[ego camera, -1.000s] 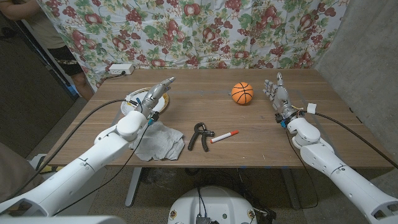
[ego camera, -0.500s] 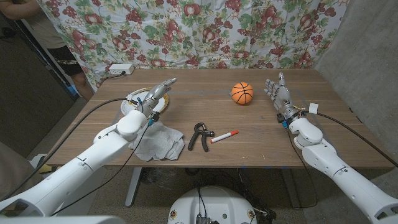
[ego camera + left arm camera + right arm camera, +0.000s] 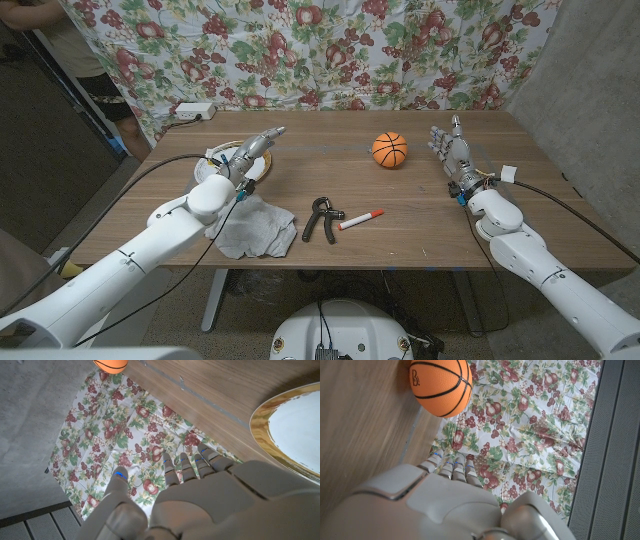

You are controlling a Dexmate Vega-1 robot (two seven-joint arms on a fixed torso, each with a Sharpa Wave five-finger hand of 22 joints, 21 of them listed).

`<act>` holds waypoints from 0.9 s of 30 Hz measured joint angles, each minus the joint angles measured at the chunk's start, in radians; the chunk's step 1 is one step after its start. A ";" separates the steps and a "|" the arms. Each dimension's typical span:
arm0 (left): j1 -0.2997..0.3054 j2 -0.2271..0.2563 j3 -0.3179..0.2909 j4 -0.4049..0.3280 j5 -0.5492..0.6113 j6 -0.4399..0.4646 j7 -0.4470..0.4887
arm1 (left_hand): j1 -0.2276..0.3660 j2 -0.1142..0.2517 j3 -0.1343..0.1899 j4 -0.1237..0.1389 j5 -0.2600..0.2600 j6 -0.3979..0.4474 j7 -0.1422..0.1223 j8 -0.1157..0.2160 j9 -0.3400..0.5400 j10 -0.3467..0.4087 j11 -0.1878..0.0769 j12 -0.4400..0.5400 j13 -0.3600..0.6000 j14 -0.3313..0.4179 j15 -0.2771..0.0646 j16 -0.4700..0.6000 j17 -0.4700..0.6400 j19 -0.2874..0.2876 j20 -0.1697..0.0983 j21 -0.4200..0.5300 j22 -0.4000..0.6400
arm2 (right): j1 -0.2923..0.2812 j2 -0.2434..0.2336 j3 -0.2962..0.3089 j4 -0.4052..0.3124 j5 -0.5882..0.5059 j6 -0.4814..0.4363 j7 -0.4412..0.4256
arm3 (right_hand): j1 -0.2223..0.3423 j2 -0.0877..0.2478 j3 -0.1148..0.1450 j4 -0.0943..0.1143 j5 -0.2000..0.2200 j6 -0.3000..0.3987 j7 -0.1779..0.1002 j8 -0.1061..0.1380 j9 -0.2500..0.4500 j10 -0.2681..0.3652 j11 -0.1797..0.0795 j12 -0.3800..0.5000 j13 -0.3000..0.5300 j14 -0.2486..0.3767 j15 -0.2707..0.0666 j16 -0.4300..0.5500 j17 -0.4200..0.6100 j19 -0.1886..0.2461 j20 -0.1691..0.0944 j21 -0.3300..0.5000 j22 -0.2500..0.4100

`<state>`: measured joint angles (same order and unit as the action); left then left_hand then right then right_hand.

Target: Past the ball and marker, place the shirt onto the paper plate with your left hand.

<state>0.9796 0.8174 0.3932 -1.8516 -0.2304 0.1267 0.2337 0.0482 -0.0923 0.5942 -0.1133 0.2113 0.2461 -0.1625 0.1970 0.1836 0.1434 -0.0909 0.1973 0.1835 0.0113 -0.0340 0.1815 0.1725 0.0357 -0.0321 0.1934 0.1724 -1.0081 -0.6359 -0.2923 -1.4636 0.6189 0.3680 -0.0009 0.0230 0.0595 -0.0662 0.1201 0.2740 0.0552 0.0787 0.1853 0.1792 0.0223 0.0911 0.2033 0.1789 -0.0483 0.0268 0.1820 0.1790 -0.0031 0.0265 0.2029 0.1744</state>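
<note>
The shirt (image 3: pixel 250 228), a crumpled grey-white cloth, lies near the table's front edge beneath my left forearm. My left hand (image 3: pixel 250 150) is held above the gold-rimmed paper plate (image 3: pixel 213 157) with its fingers stretched out and nothing in them. In the left wrist view, that hand (image 3: pixel 200 495) reaches past the plate's rim (image 3: pixel 260 425), and the ball (image 3: pixel 111 365) shows far off. The orange ball (image 3: pixel 389 150) sits mid-table, and the red-and-white marker (image 3: pixel 361 219) lies closer to me. My right hand (image 3: pixel 452 150) stands upright and empty to the right of the ball (image 3: pixel 440 385).
A black hand-grip exerciser (image 3: pixel 322 217) lies between the shirt and the marker. A white power strip (image 3: pixel 192 111) sits at the far left corner. A person (image 3: pixel 90 60) stands beyond that corner. A floral cloth hangs behind the table.
My left hand has edged slightly farther over the plate. My right hand has drifted a little to the right. The shirt has not moved.
</note>
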 measured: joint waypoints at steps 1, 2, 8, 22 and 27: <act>0.000 0.004 0.001 -0.007 0.005 0.013 0.002 | 0.000 0.000 0.000 0.000 0.000 0.000 0.000 0.000 0.000 0.000 0.000 0.000 0.000 0.000 0.000 0.000 0.000 0.000 0.000 0.000 0.000 | -0.002 -0.002 0.001 -0.003 -0.001 -0.001 -0.002 | 0.000 0.000 0.000 0.000 0.000 0.000 0.000 0.000 0.000 0.000 0.000 0.000 0.000 0.000 0.000 0.000 0.000 0.000 0.000 0.000 0.000; 0.000 0.007 0.002 -0.013 0.008 0.018 0.003 | 0.000 0.000 0.000 0.000 0.000 0.000 0.000 0.000 0.000 0.000 0.000 0.000 0.000 0.000 0.000 0.000 0.000 0.000 0.000 0.000 0.000 | -0.003 -0.002 0.002 -0.004 -0.001 -0.001 -0.003 | 0.000 0.000 0.000 0.000 0.000 0.000 0.000 0.000 0.000 0.000 0.000 0.000 0.000 0.000 0.000 0.000 0.000 0.000 0.000 0.000 0.000; 0.001 0.022 0.005 -0.043 0.025 0.064 0.011 | 0.000 0.000 0.000 0.000 0.000 0.000 0.000 0.000 0.000 0.000 0.000 0.000 0.000 0.000 0.000 0.000 0.000 0.000 0.000 0.000 0.000 | -0.008 -0.005 0.004 -0.012 -0.001 -0.003 -0.005 | 0.000 0.000 0.000 0.000 0.000 0.000 0.000 0.000 0.000 0.000 0.000 0.000 0.000 0.000 0.000 0.000 0.000 0.000 0.000 0.000 0.000; 0.023 0.083 0.008 -0.149 0.069 0.205 0.024 | 0.000 0.000 0.000 0.000 0.000 0.000 0.000 0.000 0.000 0.000 0.000 0.000 0.000 0.000 0.000 0.000 0.000 0.000 0.000 0.000 0.000 | -0.012 0.000 0.005 -0.017 -0.002 0.000 -0.006 | 0.004 0.004 0.000 0.000 0.004 0.000 0.000 0.000 0.000 0.000 0.000 0.000 0.000 0.000 0.000 0.000 0.000 0.000 0.000 0.000 0.000; 0.025 0.100 0.011 -0.173 0.083 0.242 0.023 | 0.000 0.000 0.000 0.000 0.000 0.000 0.000 0.000 0.000 0.000 0.000 0.000 0.000 0.000 0.000 0.000 0.000 0.000 0.000 0.000 0.000 | -0.013 0.002 0.005 -0.018 -0.002 0.003 -0.008 | 0.004 0.004 0.000 0.000 0.004 0.000 0.000 0.000 0.000 0.000 0.000 0.000 0.000 0.000 0.000 0.000 0.000 0.000 0.000 0.000 0.000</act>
<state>1.0044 0.9172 0.4046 -2.0250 -0.1473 0.3689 0.2571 0.0482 -0.0923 0.5941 -0.1133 0.2113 0.2461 -0.1626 0.1970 0.1836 0.1434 -0.0910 0.1973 0.1834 0.0114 -0.0340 0.1815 0.1726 0.0357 -0.0320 0.1934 0.1725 -1.0208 -0.6340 -0.2869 -1.4816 0.6165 0.3707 -0.0087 0.0269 0.0635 -0.0662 0.1201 0.2781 0.0552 0.0787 0.1853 0.1792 0.0223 0.0911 0.2033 0.1789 -0.0482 0.0269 0.1820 0.1790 -0.0031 0.0266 0.2029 0.1744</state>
